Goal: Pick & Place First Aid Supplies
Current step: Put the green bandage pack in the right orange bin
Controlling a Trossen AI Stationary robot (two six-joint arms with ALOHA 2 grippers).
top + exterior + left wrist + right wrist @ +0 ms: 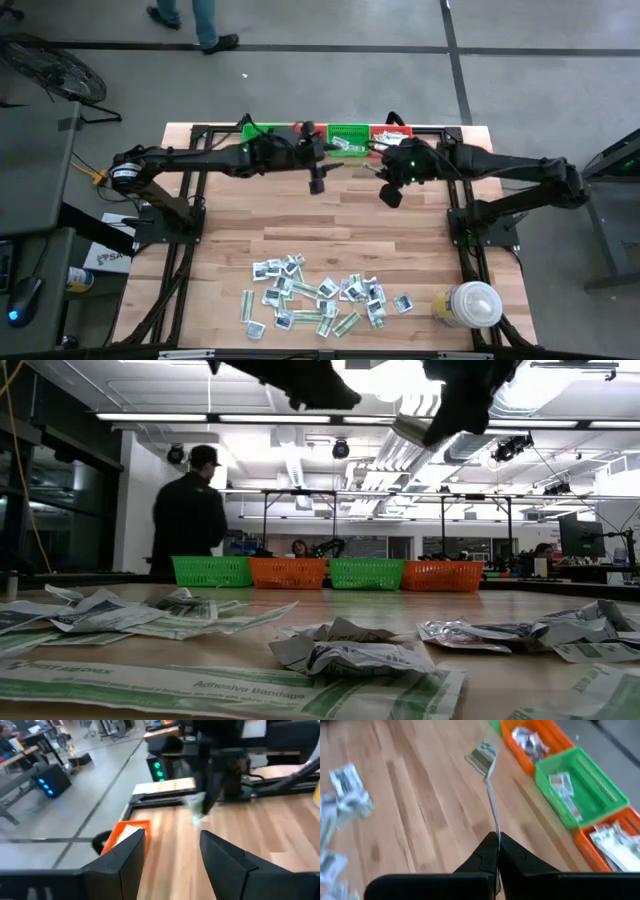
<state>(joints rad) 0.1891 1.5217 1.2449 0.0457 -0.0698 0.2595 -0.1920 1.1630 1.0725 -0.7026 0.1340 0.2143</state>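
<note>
From above: both arms hang over the far half of the bench. The left gripper (317, 184) and the right gripper (390, 194) sit near the middle, just in front of the row of baskets (349, 134) along the far edge. The pile of packets (320, 298) is scattered near the near edge, roughly centred, and a white lidded container (470, 304) stands at the near right corner. A person's legs (200, 22) show on the floor beyond the bench.

Low view: crumpled packets and long green-striped strips (230, 685) fill the near edge. The four baskets line the far edge – green, orange, green, orange. Both grippers are dark shapes at the top, and a person in dark clothes (188, 515) stands behind the bench.

Left wrist: the left fingers (227, 865) are spread apart with nothing between them, over bare wood by an orange basket (127, 834). The other arm hangs farther off with something pale under it, too blurry to tell what.

Right wrist: the right fingers (516, 857) are pressed together, pinching a strip (487, 775) by its end – it sticks out over the wood, near the orange and green baskets (580, 780), which already hold packets.
</note>
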